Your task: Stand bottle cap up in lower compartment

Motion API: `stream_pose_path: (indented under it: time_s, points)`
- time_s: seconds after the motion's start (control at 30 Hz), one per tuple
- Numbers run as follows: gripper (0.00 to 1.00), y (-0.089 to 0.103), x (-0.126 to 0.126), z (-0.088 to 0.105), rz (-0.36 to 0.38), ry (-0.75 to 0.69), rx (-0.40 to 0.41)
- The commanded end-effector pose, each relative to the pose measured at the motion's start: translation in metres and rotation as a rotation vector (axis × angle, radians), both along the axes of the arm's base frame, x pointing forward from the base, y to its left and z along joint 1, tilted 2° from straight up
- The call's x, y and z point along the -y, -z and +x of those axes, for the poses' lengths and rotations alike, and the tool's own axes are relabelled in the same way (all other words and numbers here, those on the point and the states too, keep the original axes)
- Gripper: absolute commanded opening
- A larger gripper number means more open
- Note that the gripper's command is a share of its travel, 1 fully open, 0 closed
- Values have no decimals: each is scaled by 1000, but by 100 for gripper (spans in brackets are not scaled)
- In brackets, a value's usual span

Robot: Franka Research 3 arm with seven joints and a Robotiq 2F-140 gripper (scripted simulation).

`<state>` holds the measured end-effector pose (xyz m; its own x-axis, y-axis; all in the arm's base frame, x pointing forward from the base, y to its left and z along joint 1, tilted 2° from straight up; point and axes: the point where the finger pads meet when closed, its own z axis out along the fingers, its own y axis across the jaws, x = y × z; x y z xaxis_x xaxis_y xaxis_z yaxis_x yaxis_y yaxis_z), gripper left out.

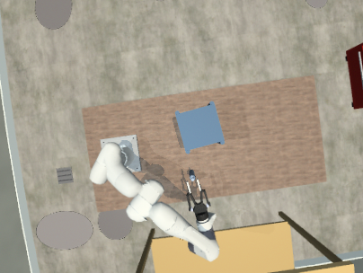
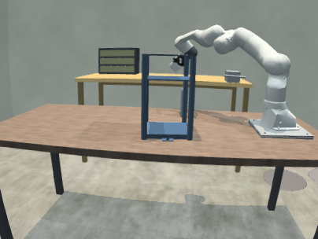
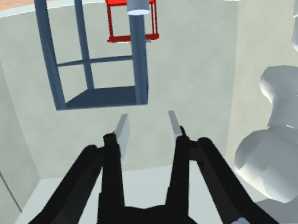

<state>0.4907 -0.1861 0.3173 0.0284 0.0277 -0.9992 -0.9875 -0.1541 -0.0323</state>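
The bottle stands upright on the wooden table, with its pale cap up, near the table's edge and to one side of the blue shelving unit. In the exterior view the bottle shows only partly behind the unit's posts. My gripper hangs high above the table, level with the unit's top, a short way back from the bottle. Its fingers stand partly apart with nothing between them.
The robot base is bolted to the table beside the unit. A yellow table with a drawer cabinet stands behind the arm. A red frame stands on the floor farther off.
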Motion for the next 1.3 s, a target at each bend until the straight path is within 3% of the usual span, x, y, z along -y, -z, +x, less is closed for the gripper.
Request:
stream_pose_path:
  time_s: [0.0,0.77,1.27]
  points:
    - [35,4,1,0,-2,-1,-12]
    - [35,47,0,1,-2,-1,-12]
    - [35,96,-1,2,-2,-1,-12]
